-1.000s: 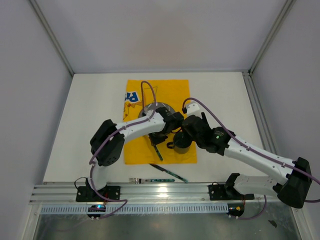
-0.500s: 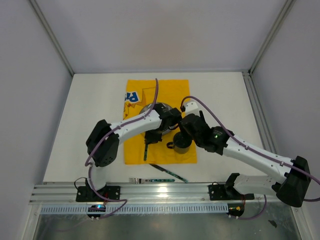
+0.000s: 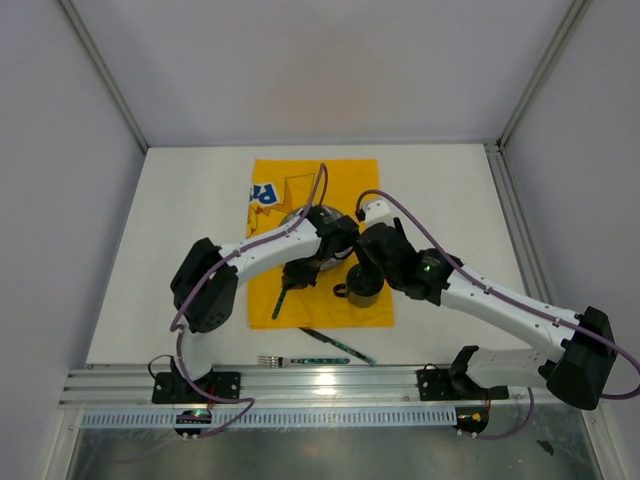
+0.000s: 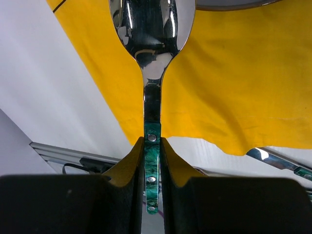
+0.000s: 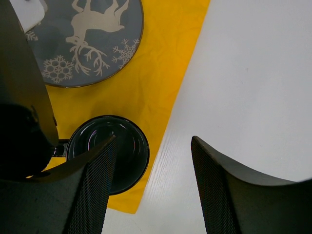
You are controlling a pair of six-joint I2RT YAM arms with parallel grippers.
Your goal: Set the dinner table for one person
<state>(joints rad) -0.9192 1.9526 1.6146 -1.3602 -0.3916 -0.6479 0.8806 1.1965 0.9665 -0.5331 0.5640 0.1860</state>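
White dinner table carries yellow cloth w/ plate and mug; left gripper clamps spoon handle over cloth, right gripper is wide, empty, over mug's edge; probable step: spoon placement, next lower beside plate, release.

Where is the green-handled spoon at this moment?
In the left wrist view, the spoon is clamped by its green handle in the left gripper, over the yellow cloth, its bowl toward the plate.
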